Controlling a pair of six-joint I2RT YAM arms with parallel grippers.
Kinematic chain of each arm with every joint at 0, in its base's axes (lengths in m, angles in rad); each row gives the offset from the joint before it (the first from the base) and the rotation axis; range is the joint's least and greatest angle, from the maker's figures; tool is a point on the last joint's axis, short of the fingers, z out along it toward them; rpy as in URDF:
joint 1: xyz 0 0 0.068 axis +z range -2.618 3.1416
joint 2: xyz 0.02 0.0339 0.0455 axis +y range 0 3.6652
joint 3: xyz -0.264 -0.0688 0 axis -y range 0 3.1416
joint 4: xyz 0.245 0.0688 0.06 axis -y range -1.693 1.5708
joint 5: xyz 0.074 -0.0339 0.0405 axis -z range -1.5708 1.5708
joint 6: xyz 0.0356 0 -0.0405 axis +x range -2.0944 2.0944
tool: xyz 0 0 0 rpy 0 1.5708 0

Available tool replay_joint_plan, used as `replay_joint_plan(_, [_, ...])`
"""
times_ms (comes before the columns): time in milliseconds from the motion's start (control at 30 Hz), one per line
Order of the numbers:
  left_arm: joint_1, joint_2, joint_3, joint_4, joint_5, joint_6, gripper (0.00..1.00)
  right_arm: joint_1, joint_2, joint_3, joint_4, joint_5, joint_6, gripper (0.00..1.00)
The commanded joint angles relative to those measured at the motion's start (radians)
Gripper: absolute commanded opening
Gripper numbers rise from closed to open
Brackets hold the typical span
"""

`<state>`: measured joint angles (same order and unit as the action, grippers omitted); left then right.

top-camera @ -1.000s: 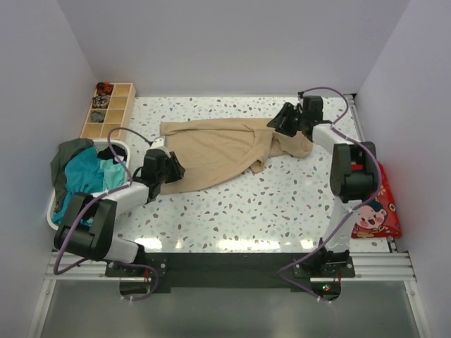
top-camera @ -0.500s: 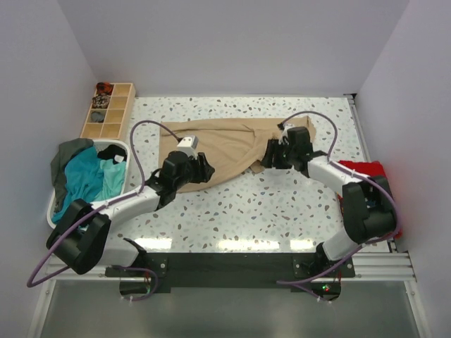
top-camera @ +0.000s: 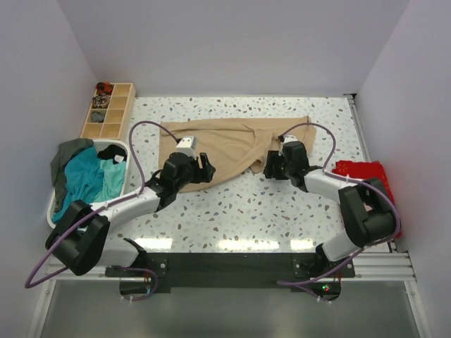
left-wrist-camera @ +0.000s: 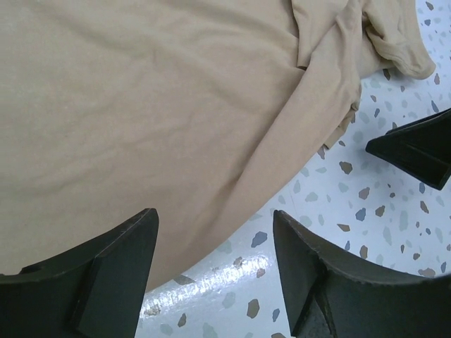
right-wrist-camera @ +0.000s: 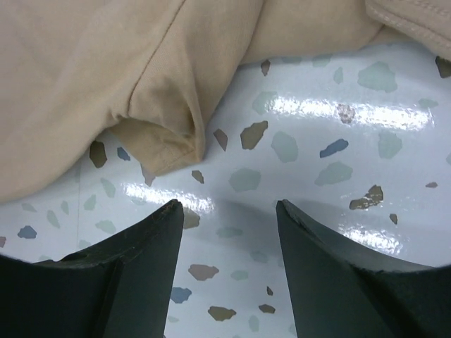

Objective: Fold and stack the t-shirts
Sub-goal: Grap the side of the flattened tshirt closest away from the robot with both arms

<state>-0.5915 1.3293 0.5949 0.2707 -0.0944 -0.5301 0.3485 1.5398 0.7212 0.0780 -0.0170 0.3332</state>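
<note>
A large sandy-beige t-shirt [top-camera: 225, 144] lies spread and creased across the back middle of the speckled table. My left gripper [top-camera: 206, 167] hovers at its near edge, open, with the cloth's hem [left-wrist-camera: 141, 105] just ahead of the fingertips [left-wrist-camera: 106, 274] and nothing between them; in its own view the left gripper [left-wrist-camera: 215, 213] straddles the cloth's edge. My right gripper [top-camera: 268, 166] is open over bare table beside a sleeve [right-wrist-camera: 162, 148] of the same shirt, the right gripper [right-wrist-camera: 229, 204] holding nothing. A teal t-shirt [top-camera: 84, 176] and a dark grey-green one [top-camera: 67, 155] lie piled in the basket.
A white plastic basket [top-camera: 116, 146] stands at the table's left edge. A wooden compartment box [top-camera: 109, 109] sits at the back left corner. A red bag [top-camera: 356, 169] lies at the right edge behind my right arm. Walls close in on three sides.
My right arm swung from the back right corner down to the shirt's near sleeve. My left gripper moved right along the near hem. Both jaws widened.
</note>
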Motion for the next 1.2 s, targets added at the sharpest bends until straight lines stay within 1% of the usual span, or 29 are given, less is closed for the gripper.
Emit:
replay_joint_plan(0, [-0.005,-0.027,-0.003,0.013,-0.047,0.015,0.72,0.017,0.042,0.006,0.120,0.019,0.026,0.60])
replay_joint_plan(233, [-0.005,-0.027,-0.001,0.004,-0.062,0.016,0.74,0.032,0.121,0.030,0.184,0.019,0.041,0.61])
replay_joint_plan(400, [-0.005,-0.030,0.002,-0.016,-0.070,0.022,0.75,0.041,0.190,0.066,0.213,-0.011,0.066,0.60])
replay_joint_plan(500, [-0.005,-0.032,0.002,-0.021,-0.076,0.025,0.75,0.046,0.236,0.093,0.195,-0.004,0.089,0.56])
replay_joint_plan(533, [-0.005,-0.030,0.002,-0.022,-0.079,0.025,0.75,0.049,0.246,0.095,0.200,-0.008,0.093,0.50])
replay_joint_plan(600, [-0.005,-0.022,0.002,-0.024,-0.077,0.027,0.75,0.055,0.275,0.109,0.191,-0.008,0.101,0.40])
replay_joint_plan(633, [-0.005,-0.019,0.006,-0.024,-0.077,0.027,0.75,0.058,0.281,0.113,0.184,-0.008,0.101,0.27])
replay_joint_plan(733, [-0.005,-0.012,0.009,-0.028,-0.070,0.027,0.75,0.069,0.250,0.101,0.155,0.014,0.096,0.01])
replay_joint_plan(833, [-0.005,-0.007,0.011,-0.031,-0.074,0.028,0.75,0.079,0.140,0.101,0.044,0.077,0.063,0.00])
replay_joint_plan(867, [-0.005,-0.005,0.011,-0.034,-0.074,0.028,0.75,0.083,0.110,0.104,-0.033,0.087,0.037,0.00])
replay_joint_plan(900, [-0.005,0.002,0.014,-0.037,-0.074,0.033,0.75,0.086,0.045,0.112,-0.073,0.097,0.023,0.00])
replay_joint_plan(933, [-0.005,0.010,0.022,-0.041,-0.074,0.035,0.75,0.096,0.022,0.145,-0.133,0.133,0.009,0.00])
replay_joint_plan(967, [-0.005,0.018,0.026,-0.047,-0.076,0.038,0.75,0.104,0.001,0.171,-0.255,0.156,-0.017,0.01])
replay_joint_plan(1000, [-0.005,0.034,0.034,-0.051,-0.074,0.044,0.75,0.112,-0.022,0.225,-0.314,0.176,-0.032,0.03])
replay_joint_plan(1033, [-0.005,0.045,0.043,-0.054,-0.070,0.045,0.75,0.124,-0.029,0.254,-0.373,0.208,-0.045,0.06])
replay_joint_plan(1067, [-0.004,0.056,0.051,-0.056,-0.064,0.048,0.75,0.129,-0.032,0.280,-0.474,0.218,-0.063,0.08])
replay_joint_plan(1167, [-0.005,0.103,0.075,-0.061,-0.035,0.051,0.75,0.148,-0.037,0.359,-0.622,0.249,-0.083,0.09])
